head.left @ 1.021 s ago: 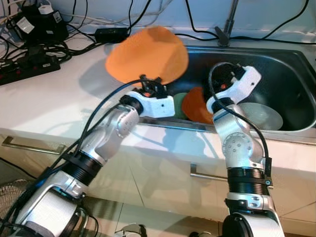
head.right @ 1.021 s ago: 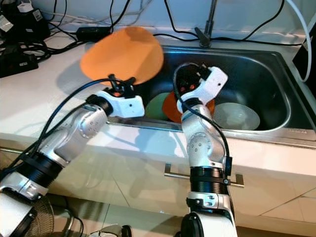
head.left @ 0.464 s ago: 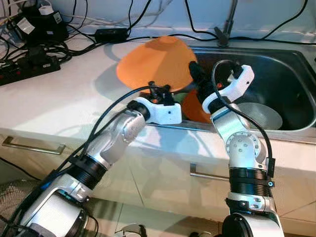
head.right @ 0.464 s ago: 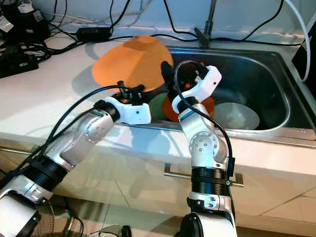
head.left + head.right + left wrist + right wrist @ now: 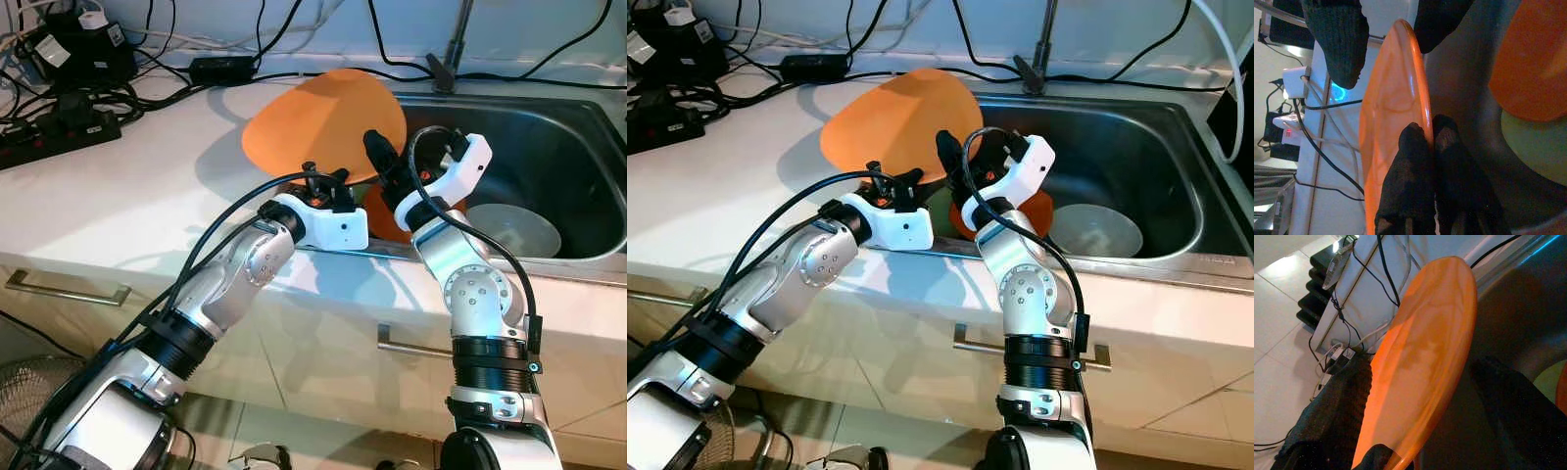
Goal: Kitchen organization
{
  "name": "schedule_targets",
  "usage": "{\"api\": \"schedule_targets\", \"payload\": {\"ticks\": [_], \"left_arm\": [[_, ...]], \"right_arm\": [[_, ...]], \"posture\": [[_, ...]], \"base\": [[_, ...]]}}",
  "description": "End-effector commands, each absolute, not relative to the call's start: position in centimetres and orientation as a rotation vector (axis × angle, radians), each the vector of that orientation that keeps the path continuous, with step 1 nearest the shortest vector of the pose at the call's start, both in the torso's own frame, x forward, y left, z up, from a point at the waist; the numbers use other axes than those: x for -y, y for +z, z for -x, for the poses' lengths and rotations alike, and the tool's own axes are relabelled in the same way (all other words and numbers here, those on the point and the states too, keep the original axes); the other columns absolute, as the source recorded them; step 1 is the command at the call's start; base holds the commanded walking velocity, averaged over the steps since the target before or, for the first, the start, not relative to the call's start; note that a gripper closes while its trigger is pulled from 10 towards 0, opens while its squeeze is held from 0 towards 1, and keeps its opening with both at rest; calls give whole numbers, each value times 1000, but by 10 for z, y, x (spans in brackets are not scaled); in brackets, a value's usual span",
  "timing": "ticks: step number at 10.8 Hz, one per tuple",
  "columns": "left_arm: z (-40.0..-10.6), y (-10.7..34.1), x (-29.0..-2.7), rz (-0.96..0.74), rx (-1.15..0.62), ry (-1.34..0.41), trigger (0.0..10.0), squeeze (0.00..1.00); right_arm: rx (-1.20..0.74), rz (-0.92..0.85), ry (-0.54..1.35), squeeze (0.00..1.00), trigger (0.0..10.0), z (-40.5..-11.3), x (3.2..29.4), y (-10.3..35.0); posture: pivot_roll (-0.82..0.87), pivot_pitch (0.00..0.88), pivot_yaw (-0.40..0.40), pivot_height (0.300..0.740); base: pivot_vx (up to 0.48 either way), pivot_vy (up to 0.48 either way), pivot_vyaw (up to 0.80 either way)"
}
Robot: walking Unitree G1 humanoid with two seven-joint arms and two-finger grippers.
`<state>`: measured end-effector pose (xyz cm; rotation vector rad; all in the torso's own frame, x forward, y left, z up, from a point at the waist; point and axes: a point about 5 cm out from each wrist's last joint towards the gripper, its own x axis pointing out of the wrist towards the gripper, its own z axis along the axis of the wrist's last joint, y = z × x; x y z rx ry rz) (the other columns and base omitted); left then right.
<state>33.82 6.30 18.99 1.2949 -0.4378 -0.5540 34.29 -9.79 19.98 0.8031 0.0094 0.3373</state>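
Two grippers: both meet at one orange plate, held up over the left edge of the sink.
Left gripper: its arm reaches up from the lower left, elbow bent, white wrist just over the sink's front rim. In the left wrist view its black fingers are pinched together on the plate's near edge.
Right gripper: its forearm rises upright in front of the sink, the wrist bent back toward the plate. In the right wrist view its fingers stand apart, one on each side of the plate's rim; whether they touch it I cannot tell.
Orange plate: tilted, partly over the white counter left of the sink and partly over the basin.
Inside the sink: a second orange dish and a green dish under the grippers, a pale bowl further right.
Behind the sink: the tap's base and black cables.
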Motion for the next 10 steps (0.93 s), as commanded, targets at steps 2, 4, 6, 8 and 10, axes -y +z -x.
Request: {"api": "schedule_targets", "payload": {"ticks": [2,4,6,8,10], "left_arm": [[-335,198,-61,-1292,488,-552,10000,0],[-334,197,-60,-1298,484,-557,10000,0],[-334,197,-60,-1299,487,-555,10000,0],[-335,198,-60,-1302,495,-551,10000,0],[-334,200,-59,-1305,518,-542,10000,0]], "right_arm": [[6,-816,331,0,0,-342,97,203],[12,-830,321,0,0,-343,99,204],[8,-830,321,0,0,-343,99,203],[2,-834,332,0,0,-343,98,202],[-5,-833,340,0,0,-343,97,202]], "posture": [[37,42,58,740],[37,44,58,740],[40,42,57,740],[41,43,56,740],[42,44,56,740]], "base": [[0,0,0],[0,0,0],[0,0,0],[0,0,0],[0,0,0]]}}
